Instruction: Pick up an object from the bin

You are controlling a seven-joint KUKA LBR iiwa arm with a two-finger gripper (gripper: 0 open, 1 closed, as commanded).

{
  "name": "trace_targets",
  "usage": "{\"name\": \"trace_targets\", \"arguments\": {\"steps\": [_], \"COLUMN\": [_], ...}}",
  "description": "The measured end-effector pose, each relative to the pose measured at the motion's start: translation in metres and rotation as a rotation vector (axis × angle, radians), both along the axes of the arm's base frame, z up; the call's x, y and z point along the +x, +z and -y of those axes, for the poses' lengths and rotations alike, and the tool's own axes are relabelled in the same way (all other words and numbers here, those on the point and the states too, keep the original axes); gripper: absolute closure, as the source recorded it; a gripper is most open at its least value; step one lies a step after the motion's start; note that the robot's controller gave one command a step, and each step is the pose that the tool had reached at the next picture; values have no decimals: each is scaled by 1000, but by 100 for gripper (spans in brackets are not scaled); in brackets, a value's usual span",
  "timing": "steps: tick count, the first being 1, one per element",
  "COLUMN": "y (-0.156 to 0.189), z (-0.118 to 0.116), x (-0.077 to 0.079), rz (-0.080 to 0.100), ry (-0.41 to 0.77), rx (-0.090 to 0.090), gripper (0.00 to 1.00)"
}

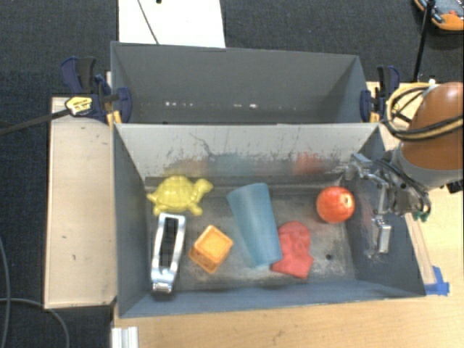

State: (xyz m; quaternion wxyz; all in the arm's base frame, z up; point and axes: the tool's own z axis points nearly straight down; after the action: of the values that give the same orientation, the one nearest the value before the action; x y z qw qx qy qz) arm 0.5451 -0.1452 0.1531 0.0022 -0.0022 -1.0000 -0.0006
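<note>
My gripper [378, 239] hangs over the bin's right side wall, its fingers pointing down with nothing between them. The nearest thing is a red-orange ball [335, 204] just to its left, on the bin floor near the back. A flat red lump [294, 249] lies left of the gripper, towards the front. A light blue cup [254, 222] lies on its side beside the red lump.
On the left side of the bin lie a yellow toy turtle [179, 193], an orange cube [211, 248] and a silver-and-black tool [167, 252]. The arm with its orange dome and cables stands over the bin's right rim.
</note>
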Motion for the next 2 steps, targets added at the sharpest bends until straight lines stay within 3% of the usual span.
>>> {"name": "trace_targets", "arguments": {"steps": [1,2], "y": [5,-73], "z": [0,-9], "x": [2,34], "rz": [8,6], "ry": [4,115], "rx": [-2,-1], "gripper": [0,100]}}
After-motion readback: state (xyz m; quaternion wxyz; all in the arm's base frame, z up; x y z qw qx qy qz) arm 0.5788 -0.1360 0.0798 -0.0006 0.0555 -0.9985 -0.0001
